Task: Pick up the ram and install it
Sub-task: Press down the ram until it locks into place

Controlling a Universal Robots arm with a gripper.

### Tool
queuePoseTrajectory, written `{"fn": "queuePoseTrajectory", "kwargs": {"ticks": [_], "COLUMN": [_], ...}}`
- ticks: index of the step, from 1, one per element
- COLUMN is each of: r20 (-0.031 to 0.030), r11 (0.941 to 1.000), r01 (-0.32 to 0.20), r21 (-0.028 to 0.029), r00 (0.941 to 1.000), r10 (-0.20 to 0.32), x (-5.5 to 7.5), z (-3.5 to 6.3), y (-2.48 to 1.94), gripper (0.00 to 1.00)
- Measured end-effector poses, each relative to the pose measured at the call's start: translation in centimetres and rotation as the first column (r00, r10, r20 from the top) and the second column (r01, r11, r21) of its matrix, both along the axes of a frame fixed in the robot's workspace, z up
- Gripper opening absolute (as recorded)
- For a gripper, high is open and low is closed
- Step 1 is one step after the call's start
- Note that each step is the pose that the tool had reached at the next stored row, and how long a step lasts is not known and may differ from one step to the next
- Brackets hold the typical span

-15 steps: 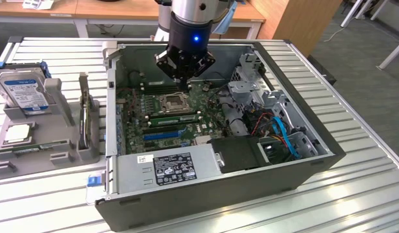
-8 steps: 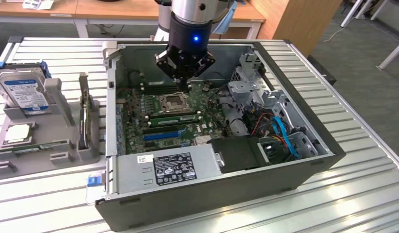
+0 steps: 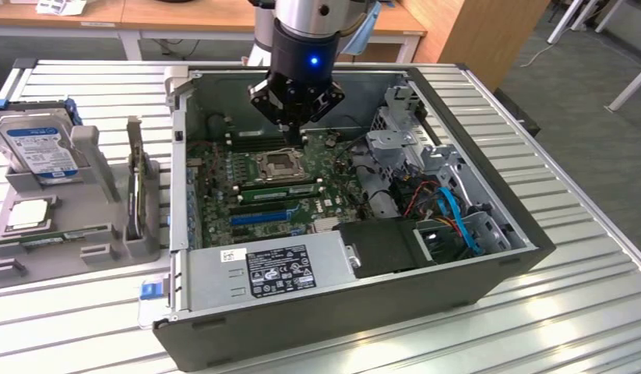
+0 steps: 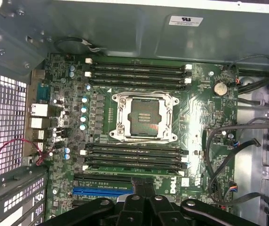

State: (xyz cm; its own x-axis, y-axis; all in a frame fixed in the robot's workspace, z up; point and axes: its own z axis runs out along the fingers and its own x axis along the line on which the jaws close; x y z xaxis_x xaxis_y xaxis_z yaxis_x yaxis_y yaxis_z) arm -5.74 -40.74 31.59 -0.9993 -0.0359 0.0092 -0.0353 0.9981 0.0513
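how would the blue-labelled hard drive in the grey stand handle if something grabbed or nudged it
The hard drive looks like a rigid metal block, so it is probably stiff and heavy for its size. Its smooth silver face may be slippery. It sits propped in the grey stand, so a push might tip it.

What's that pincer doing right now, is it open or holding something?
Pincer: closed, hanging over the motherboard inside the computer case; it holds nothing.

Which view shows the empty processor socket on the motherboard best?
The wrist view: the processor socket sits mid-picture, square-on, with its metal frame and the slots on both sides plain. The exterior view shows it smaller and at an angle, just below the gripper.
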Motion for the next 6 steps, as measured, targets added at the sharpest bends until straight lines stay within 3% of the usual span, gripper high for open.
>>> {"fn": "queuePoseTrajectory", "kwargs": {"ticks": [6], "r20": [0.0000], "r11": [1.0000], "r01": [0.000], "r21": [0.0001], "r00": [1.0000], "r10": [0.000], "x": [0.00], "z": [0.00], "y": [0.00], "gripper": [0.10]}}
